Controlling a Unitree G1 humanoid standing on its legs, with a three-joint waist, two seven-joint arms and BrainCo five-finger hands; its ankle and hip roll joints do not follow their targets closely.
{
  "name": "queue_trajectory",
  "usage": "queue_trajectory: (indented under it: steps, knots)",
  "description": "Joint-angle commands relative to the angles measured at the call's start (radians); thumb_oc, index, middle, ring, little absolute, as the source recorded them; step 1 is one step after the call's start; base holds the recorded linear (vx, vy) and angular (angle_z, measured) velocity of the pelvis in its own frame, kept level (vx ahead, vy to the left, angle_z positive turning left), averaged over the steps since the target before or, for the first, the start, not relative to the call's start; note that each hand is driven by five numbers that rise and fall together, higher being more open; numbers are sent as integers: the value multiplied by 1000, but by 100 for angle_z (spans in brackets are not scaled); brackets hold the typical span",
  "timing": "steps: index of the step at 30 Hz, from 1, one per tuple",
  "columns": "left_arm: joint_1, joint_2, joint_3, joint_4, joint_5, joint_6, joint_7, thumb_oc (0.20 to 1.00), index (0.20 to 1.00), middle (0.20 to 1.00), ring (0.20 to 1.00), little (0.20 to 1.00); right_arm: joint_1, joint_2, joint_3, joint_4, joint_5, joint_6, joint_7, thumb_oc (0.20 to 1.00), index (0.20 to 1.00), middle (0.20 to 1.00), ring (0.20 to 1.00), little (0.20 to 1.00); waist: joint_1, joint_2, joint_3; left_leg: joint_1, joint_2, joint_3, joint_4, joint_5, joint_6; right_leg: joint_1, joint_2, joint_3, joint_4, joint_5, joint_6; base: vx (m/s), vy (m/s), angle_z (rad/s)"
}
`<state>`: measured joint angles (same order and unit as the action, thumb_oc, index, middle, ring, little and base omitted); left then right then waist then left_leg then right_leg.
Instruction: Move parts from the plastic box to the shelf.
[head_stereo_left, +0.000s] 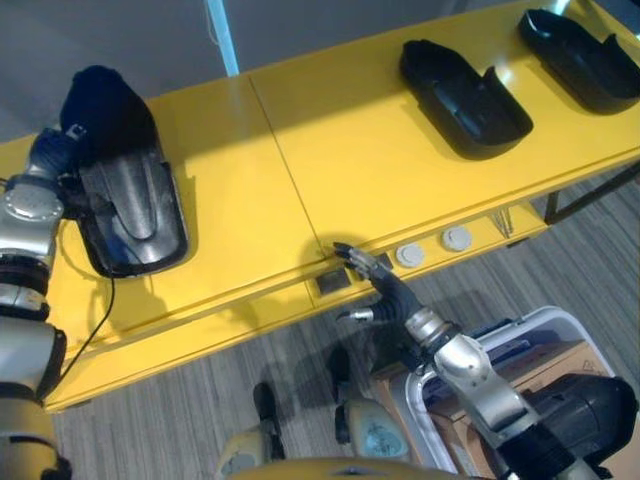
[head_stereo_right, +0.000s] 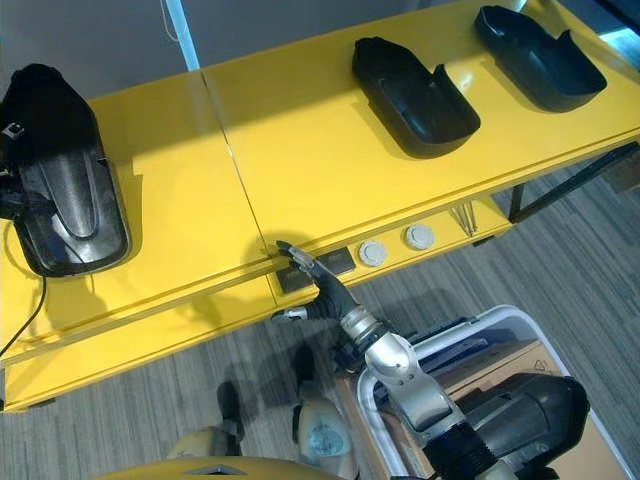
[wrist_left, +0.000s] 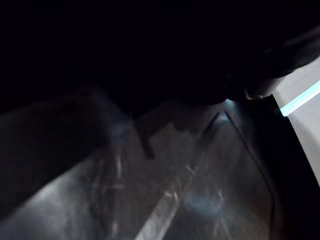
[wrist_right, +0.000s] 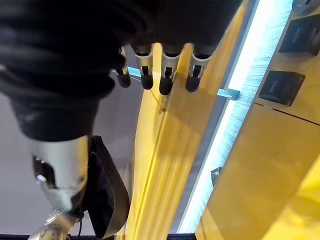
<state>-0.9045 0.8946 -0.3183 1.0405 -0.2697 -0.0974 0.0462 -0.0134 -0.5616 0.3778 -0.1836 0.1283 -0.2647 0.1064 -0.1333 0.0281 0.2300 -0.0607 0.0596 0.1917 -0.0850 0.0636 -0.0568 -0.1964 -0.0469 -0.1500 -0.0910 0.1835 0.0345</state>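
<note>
Three black shell-shaped parts lie on the yellow shelf: one at the left, one in the middle, one at the far right. My left hand grips the left part by its left side; its fingers are hidden. The left wrist view looks into that part's dark, shiny inside. My right hand hangs at the shelf's front edge with straight fingers and holds nothing. The white plastic box stands at the lower right with another black part in it.
Two round white knobs and two black square plates sit on the shelf's lower front rail. Brown cardboard shows inside the plastic box. Grey carpet floor lies below the shelf.
</note>
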Motion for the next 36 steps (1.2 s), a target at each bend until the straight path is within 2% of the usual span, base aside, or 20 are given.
queue_trajectory:
  steps: [1, 2, 3, 4, 5, 14, 18, 23, 25, 26, 28, 31, 33, 34, 36]
  knots:
    - [-110, -2, -25, 83, 43, -18, 58, 200, 200, 200, 200, 200, -30, 1, -7, -64, -10, -43, -6, 1000, 1000, 1000, 1000, 1000, 10, -20, 6, 18, 39, -58, -2, -66, -27, 104, -63, 7, 4, -165, 117, 0, 0, 0]
    - [-111, -6, -24, 93, 52, -15, 62, 200, 200, 200, 200, 200, -31, 1, -8, -63, -11, -43, -8, 1000, 1000, 1000, 1000, 1000, 10, -22, 7, 18, 39, -57, -2, -66, -27, 102, -63, 7, 4, -164, 118, 0, 0, 0]
    - [-115, -8, -23, 101, 58, -12, 70, 489, 489, 489, 489, 489, -32, 1, -8, -65, -11, -43, -10, 1000, 1000, 1000, 1000, 1000, 10, -24, 8, 17, 40, -56, -2, -66, -27, 101, -63, 7, 4, -164, 118, 0, 0, 0]
    - [-116, -9, -23, 101, 58, -12, 70, 564, 564, 564, 564, 564, -32, 1, -8, -65, -11, -42, -10, 1000, 1000, 1000, 1000, 1000, 10, -24, 8, 17, 40, -56, -2, -66, -27, 101, -63, 7, 4, -164, 118, 4, -8, -4]
    - [-123, -13, -16, 119, 72, -8, 91, 1000, 1000, 1000, 1000, 1000, -28, 1, -10, -67, -8, -44, -14, 1000, 1000, 1000, 1000, 1000, 8, -29, 8, 17, 42, -55, -2, -68, -27, 100, -62, 9, 4, -165, 117, 0, 0, 0]
    - [-122, -22, 2, 140, 99, 5, 124, 1000, 1000, 1000, 1000, 1000, 10, -9, -22, -81, -5, -44, -5, 1000, 1000, 1000, 1000, 1000, 12, -39, -8, 44, 48, -50, -2, -80, -28, 121, -57, 14, 4, -177, 114, 8, -2, 0]
    - [-117, -58, 44, 148, 45, 12, 148, 1000, 1000, 1000, 1000, 1000, 12, -7, -27, -83, -8, -39, -12, 1000, 1000, 1000, 1000, 1000, 12, -35, -28, 69, 49, -49, -2, -91, -27, 143, -56, 17, 4, -185, 113, 45, 0, 1]
    - [-112, -76, 75, 78, -48, -12, 148, 1000, 1000, 1000, 1000, 1000, -4, -2, -30, -72, -17, -27, -21, 1000, 1000, 1000, 1000, 1000, 19, -27, -50, 95, 47, -47, -2, -101, -26, 170, -57, 14, 4, -191, 114, 7, 0, -1]
    - [-81, -76, 144, -128, -228, -95, 220, 1000, 1000, 1000, 1000, 1000, -31, -11, -31, -68, -47, -19, -36, 1000, 1000, 1000, 1000, 1000, 31, -22, -67, 116, 44, -51, -2, -108, -25, 198, -58, 10, 4, -196, 113, 0, 0, 0]
    - [-60, -63, 164, -194, -221, -115, 252, 1000, 1000, 1000, 1000, 1000, -40, -17, -33, -66, -61, -16, -38, 1000, 1000, 1000, 1000, 1000, 36, -19, -77, 124, 42, -53, -2, -110, -24, 207, -59, 9, 4, -198, 111, 0, 0, 0]
    - [-11, -39, 197, -325, -196, -148, 314, 1000, 1000, 1000, 1000, 1000, -47, -18, -36, -63, -73, -15, -41, 1000, 1000, 1000, 1000, 1000, 43, -19, -98, 134, 41, -56, -2, -113, -23, 219, -61, 5, 4, -201, 109, 22, 4, 3]
    - [89, 6, 262, -495, -80, -169, 389, 1000, 1000, 1000, 1000, 1000, -51, -17, -38, -61, -75, -24, -30, 1000, 1000, 1000, 1000, 1000, 63, -23, -124, 151, 38, -61, -2, -118, -21, 239, -63, 1, 4, -206, 107, 2, -3, -1]
    - [167, -9, 319, -571, -55, -179, 412, 1000, 1000, 1000, 1000, 1000, -52, -18, -29, -63, -70, -26, -20, 1000, 1000, 1000, 1000, 1000, 64, -22, -137, 160, 38, -59, -2, -120, -21, 247, -64, 1, 4, -208, 107, 13, -3, -5]
    - [315, -47, 399, -728, 16, -207, 427, 1000, 1000, 1000, 1000, 1000, -55, -3, -38, -72, -56, -32, 1, 1000, 1000, 1000, 1000, 1000, 88, -33, -147, 172, 38, -57, -2, -126, -20, 260, -67, -4, 4, -213, 104, 0, 0, 0]
    - [515, -131, 498, -889, 87, -229, 435, 1000, 1000, 1000, 1000, 1000, -65, 14, -36, -81, -38, -37, 25, 1000, 1000, 1000, 1000, 1000, 99, -36, -160, 185, 36, -56, -2, -131, -17, 275, -69, -6, 4, -217, 102, -2, 0, -7]
